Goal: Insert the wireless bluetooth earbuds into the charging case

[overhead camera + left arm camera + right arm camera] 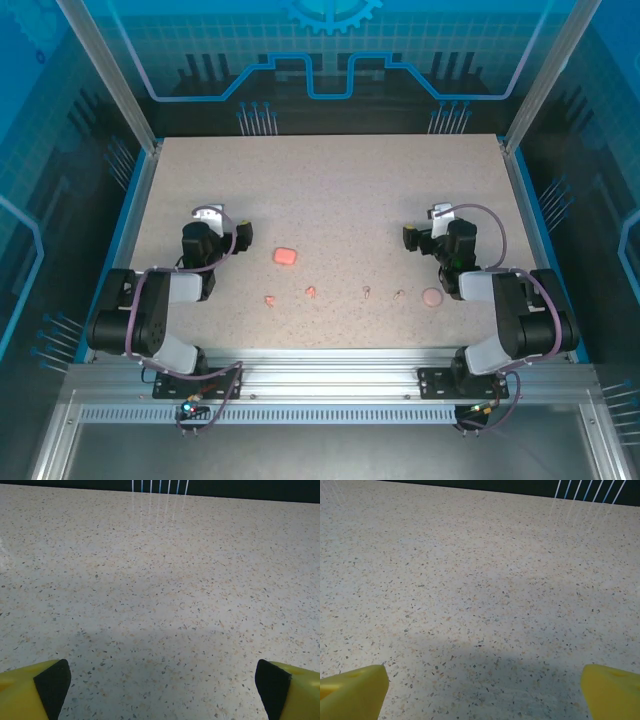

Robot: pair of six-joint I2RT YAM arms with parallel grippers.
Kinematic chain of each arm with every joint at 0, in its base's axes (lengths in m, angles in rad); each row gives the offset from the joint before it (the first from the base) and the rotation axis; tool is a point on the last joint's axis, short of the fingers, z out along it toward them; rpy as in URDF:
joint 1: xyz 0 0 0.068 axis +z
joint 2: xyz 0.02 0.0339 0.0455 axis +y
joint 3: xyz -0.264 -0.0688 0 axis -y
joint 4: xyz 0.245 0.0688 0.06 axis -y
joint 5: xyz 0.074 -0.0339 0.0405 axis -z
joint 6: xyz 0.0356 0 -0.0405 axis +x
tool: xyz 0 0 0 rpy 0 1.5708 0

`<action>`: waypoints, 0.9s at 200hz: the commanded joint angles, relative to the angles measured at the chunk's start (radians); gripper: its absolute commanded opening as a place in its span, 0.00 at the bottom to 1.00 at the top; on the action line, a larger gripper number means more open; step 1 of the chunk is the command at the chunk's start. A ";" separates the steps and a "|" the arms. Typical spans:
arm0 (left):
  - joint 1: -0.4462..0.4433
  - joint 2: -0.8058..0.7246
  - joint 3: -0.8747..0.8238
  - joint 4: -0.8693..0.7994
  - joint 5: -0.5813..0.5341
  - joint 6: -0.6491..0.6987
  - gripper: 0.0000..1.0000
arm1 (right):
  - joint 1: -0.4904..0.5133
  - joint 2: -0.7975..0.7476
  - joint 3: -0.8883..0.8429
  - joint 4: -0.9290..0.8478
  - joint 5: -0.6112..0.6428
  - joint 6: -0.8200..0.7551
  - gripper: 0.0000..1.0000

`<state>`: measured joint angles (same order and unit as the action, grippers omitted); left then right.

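On table (330,180), from left: left gripper (242,234), jaws spread, empty; charging case (285,256) near it, lying flat; earbuds (270,299) (311,291) apart, nearer the bases; right gripper (410,237), jaws spread, empty; round pink piece (432,297) close by, toward the bases.

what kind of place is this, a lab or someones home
Probably a robot lab or demo cell, not a home: a speckled table fenced by aluminium posts and blue printed panels, with the left arm and right arm bolted to a metal rail at its near edge.
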<state>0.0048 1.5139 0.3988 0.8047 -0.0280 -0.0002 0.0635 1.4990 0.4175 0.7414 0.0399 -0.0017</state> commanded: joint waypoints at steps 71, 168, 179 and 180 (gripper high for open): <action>0.006 0.008 0.013 -0.004 0.028 0.000 0.99 | -0.012 0.006 0.019 0.006 -0.013 -0.010 1.00; 0.012 -0.027 0.031 -0.062 0.041 0.000 0.99 | -0.018 0.006 0.019 0.004 -0.025 -0.006 1.00; 0.012 -0.045 0.032 -0.078 0.043 0.000 0.99 | -0.018 0.004 0.017 0.007 -0.024 -0.008 1.00; 0.012 -0.047 0.031 -0.080 0.043 0.000 0.99 | -0.018 0.004 0.017 0.008 -0.023 -0.007 1.00</action>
<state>0.0059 1.5097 0.4042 0.7616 -0.0166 -0.0006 0.0628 1.4994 0.4191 0.7414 0.0319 -0.0013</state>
